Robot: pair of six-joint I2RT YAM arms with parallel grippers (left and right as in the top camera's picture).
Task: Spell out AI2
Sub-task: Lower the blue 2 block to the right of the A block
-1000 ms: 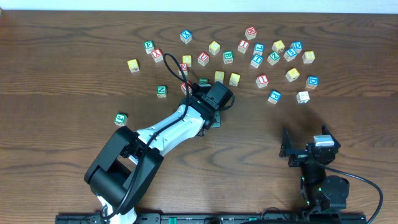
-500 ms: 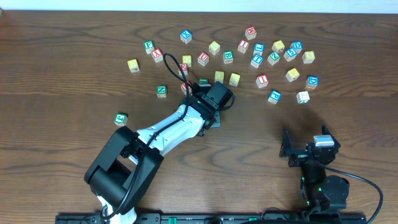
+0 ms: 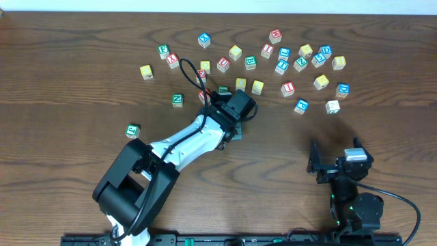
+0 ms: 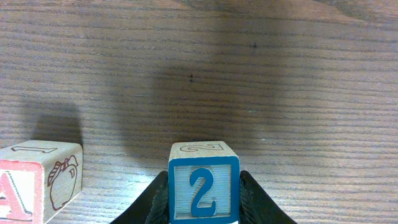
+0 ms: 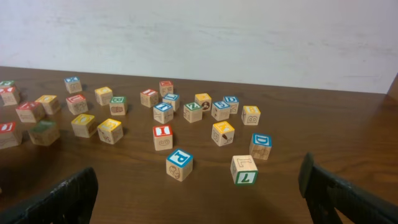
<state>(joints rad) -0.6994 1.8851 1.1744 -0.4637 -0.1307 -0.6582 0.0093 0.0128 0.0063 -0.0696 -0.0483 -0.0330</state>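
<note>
My left gripper (image 4: 203, 205) is shut on the blue "2" cube (image 4: 203, 180) and holds it upright at the table surface. The red "A" cube (image 4: 37, 183) stands just left of it with a gap between them. In the overhead view the left wrist (image 3: 235, 106) hides both cubes. The red "I" cube (image 3: 287, 87) sits among the scattered cubes at the back right, and it also shows in the right wrist view (image 5: 163, 137). My right gripper (image 5: 199, 199) is open and empty, above the table at the front right (image 3: 338, 166).
Several other alphabet cubes lie scattered across the back of the table, such as a blue "P" (image 5: 179, 163), a green "L" (image 5: 244, 169), a green cube (image 3: 177, 100) and another green cube (image 3: 132, 130). Bare wood (image 4: 249, 81) lies ahead of the "2" cube.
</note>
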